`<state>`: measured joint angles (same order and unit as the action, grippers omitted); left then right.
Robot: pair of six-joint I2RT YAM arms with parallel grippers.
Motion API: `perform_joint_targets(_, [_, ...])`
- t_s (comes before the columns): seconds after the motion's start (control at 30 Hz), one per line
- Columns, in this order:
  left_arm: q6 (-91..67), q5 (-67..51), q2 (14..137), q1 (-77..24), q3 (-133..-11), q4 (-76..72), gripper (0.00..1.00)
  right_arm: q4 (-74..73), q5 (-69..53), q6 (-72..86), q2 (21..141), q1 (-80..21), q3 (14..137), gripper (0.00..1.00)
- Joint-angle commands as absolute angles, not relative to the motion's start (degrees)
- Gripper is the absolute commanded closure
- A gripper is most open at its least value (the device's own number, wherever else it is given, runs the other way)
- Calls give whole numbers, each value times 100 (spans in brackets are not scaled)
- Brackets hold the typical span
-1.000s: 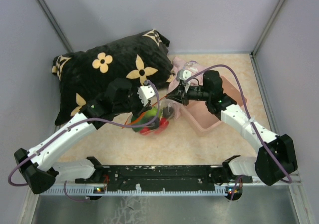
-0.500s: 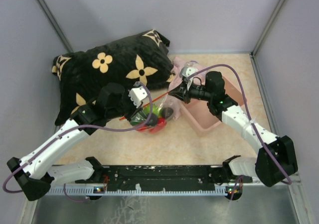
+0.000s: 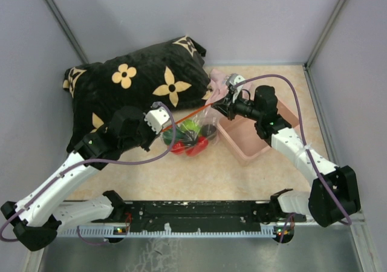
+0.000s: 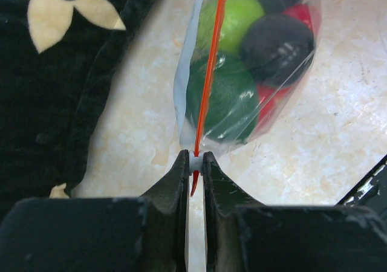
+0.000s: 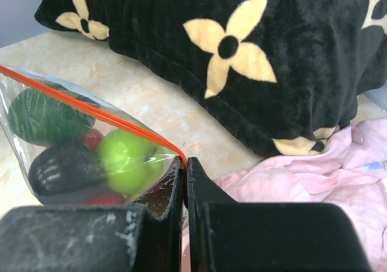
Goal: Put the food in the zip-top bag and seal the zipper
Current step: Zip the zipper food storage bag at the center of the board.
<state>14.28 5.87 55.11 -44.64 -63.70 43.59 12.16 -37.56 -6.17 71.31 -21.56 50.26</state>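
The clear zip-top bag point(image 3: 192, 134) hangs stretched between my two grippers with the toy fruits point(image 3: 188, 140) inside: lime green point(image 5: 126, 160), dark green, dark brown point(image 4: 277, 42) and red. The orange-red zipper point(image 3: 191, 116) runs taut from one gripper to the other. My left gripper point(image 3: 162, 127) is shut on the zipper's white slider point(image 4: 195, 161) at the bag's left end. My right gripper point(image 3: 223, 103) is shut on the bag's right corner point(image 5: 183, 161), where the zipper ends.
A black pillow point(image 3: 133, 87) with cream flowers lies at the back left, close behind the bag. A pink plastic bin point(image 3: 254, 142) sits to the right under my right arm, with pale pink cloth point(image 5: 314, 175) by it. Grey walls enclose the table.
My left gripper has pulled back to the left along the zipper while my right gripper has shifted right and back. The orange strip has become longer and taut, and the bag has spread.
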Motion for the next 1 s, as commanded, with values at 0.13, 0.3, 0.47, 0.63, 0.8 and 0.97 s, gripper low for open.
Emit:
perform_joint_targets(0.13, [1154, 1526, 5215, -4467, -6524, 5419, 100, 2076, -3646, -149, 7148, -2011, 5079, 100])
perform_joint_targets(0.3, [1039, 1976, 5134, -4465, -6586, 5694, 100, 2421, -3850, 136, 7381, -2013, 5146, 100])
perform_joint_targets(0.47, [935, 2338, 5066, -4470, -6670, 5957, 100, 2474, -3944, 263, 7681, -2104, 5347, 100])
perform_joint_targets(0.63, [931, 1814, 4929, -4468, -6376, 5501, 94, 2363, -4028, 254, 7986, -2337, 5545, 100])
perform_joint_targets(0.8, [899, 1948, 4790, -4471, -6146, 5110, 90, 2362, -3968, 441, 7980, -2373, 5548, 84])
perform_joint_targets(0.97, [766, 2205, 4451, -4465, -6055, 4805, 71, 1618, -3521, 739, 7641, -2337, 5580, 46])
